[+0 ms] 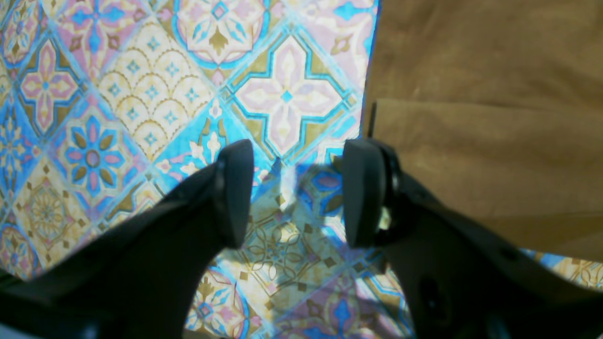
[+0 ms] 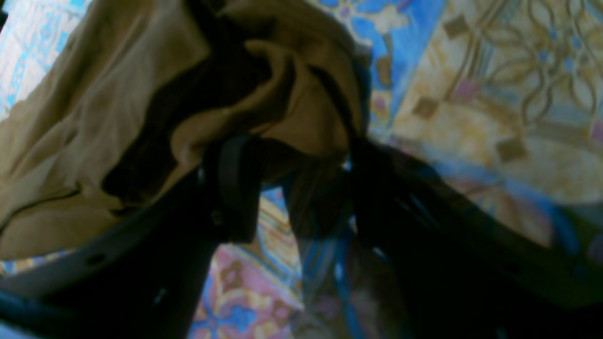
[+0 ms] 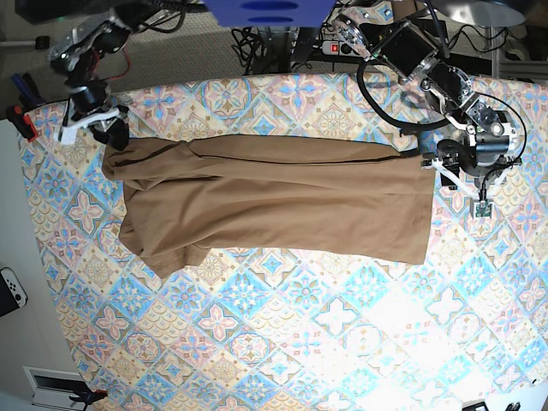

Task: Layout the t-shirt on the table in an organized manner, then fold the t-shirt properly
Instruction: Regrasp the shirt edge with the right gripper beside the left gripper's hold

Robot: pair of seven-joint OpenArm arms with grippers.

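The tan-brown t-shirt (image 3: 274, 197) lies spread lengthwise across the far half of the patterned table (image 3: 282, 342). My left gripper (image 3: 447, 167) hovers at the shirt's right end. In the left wrist view it (image 1: 299, 188) stands open over bare table (image 1: 141, 94), with the t-shirt's edge (image 1: 480, 117) just beside its right finger. My right gripper (image 3: 110, 130) is at the shirt's far left corner. Its jaws (image 2: 301, 174) stand apart, with bunched t-shirt fabric (image 2: 118, 117) heaped against the fingertips and table (image 2: 494, 94) showing through the gap.
Cables and electronics (image 3: 282, 43) crowd the floor behind the table's far edge. A red clamp (image 3: 21, 120) sits at the table's left corner and a white controller (image 3: 10, 289) lies off the left side. The near half of the table carries only the patterned cloth.
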